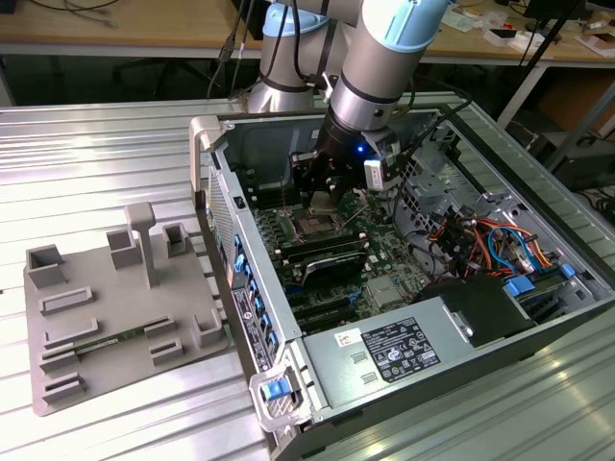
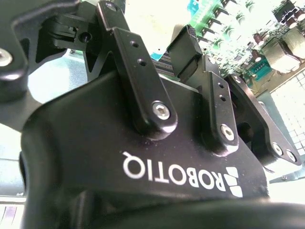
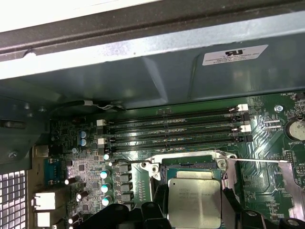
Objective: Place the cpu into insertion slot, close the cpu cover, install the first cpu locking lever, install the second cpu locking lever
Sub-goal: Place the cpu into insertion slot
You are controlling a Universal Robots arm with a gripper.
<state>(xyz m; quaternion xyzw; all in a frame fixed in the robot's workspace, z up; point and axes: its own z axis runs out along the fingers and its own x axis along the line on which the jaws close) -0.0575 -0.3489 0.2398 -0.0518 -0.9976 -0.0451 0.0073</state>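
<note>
Ribbed metal bench (image 1: 115,134) carrying open computer case (image 1: 221,182). Black claw (image 1: 323,200) clamped on small flat silver-topped square cpu (image 3: 195,202), poised just above square dark insertion slot (image 3: 188,165), edges roughly parallel.

White wordmark plus small block emblem on my black housing (image 2: 143,157), second wrist view; letters sit upside down.
Case sticker (image 3: 234,54), white with dark mark and fine print, on grey case wall (image 3: 143,81), first wrist view; too small to read.
Faint engraved lines on cpu (image 3: 194,200) lid; unreadable.
Tiny white lettering on green board (image 3: 271,143); unreadable.
Exterior view, lower centre of frame: black-and-white rating label (image 1: 401,351) on power supply (image 1: 437,322); small scribbled sticker (image 1: 346,338) beside it, illegible.
</note>
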